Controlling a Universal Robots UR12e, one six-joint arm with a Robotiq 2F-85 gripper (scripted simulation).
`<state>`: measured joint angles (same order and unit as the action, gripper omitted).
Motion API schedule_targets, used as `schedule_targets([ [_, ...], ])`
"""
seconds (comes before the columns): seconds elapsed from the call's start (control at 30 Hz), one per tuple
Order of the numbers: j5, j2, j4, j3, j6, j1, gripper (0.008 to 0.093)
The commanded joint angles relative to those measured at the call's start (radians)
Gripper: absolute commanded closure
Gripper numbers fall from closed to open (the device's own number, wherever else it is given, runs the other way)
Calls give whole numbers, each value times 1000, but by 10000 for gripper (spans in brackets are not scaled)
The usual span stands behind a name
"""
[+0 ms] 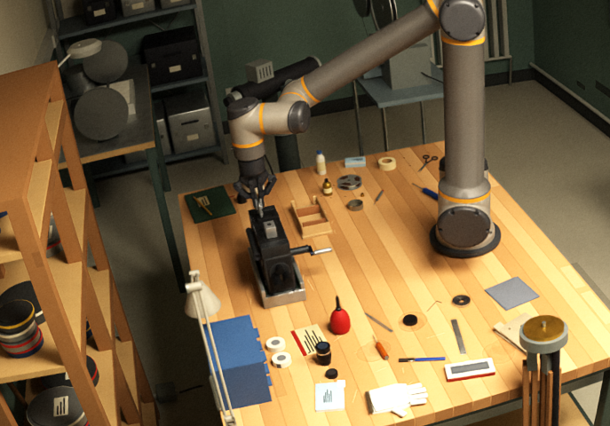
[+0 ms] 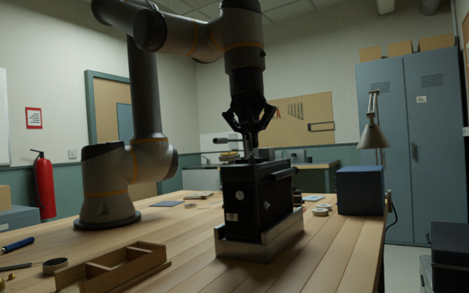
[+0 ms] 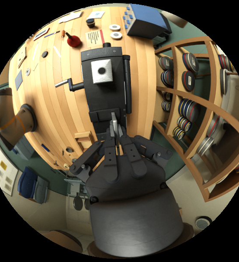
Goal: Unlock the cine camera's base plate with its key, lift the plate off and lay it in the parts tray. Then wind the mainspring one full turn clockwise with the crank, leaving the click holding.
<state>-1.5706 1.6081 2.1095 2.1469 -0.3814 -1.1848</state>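
The flat metal key [image 3: 114, 124] is partly hidden between my fingers, its lower end set into the base plate [image 3: 103, 97] on top of the black cine camera [image 1: 271, 251]. My gripper [image 1: 259, 205] is closed on the key and points straight down over the plate's far end [image 2: 249, 145]. The camera stands in a grey metal cradle [image 2: 261, 238] near the bench's left edge. A square silver pad [image 3: 101, 71] sits on the plate, and the winding crank [image 1: 313, 250] sticks out toward the bench's middle. The wooden parts tray [image 1: 310, 217] lies just beyond the camera.
A blue box [image 1: 239, 359] stands at the bench's near left corner beside a desk lamp [image 1: 201, 301]. A green mat [image 1: 209, 203] lies behind the camera. Small tools, tape rolls and a red blower [image 1: 339, 317] are scattered over the near bench. A wooden shelf [image 1: 29, 236] of film cans stands left.
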Motion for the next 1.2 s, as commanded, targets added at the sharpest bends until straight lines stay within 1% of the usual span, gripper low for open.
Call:
schedule_targets([
  [0.0,0,0,1,-1,-1,0,934],
  [0.63,0,0,1,-1,-5,0,934],
  [1.17,0,0,1,-1,-5,0,614],
])
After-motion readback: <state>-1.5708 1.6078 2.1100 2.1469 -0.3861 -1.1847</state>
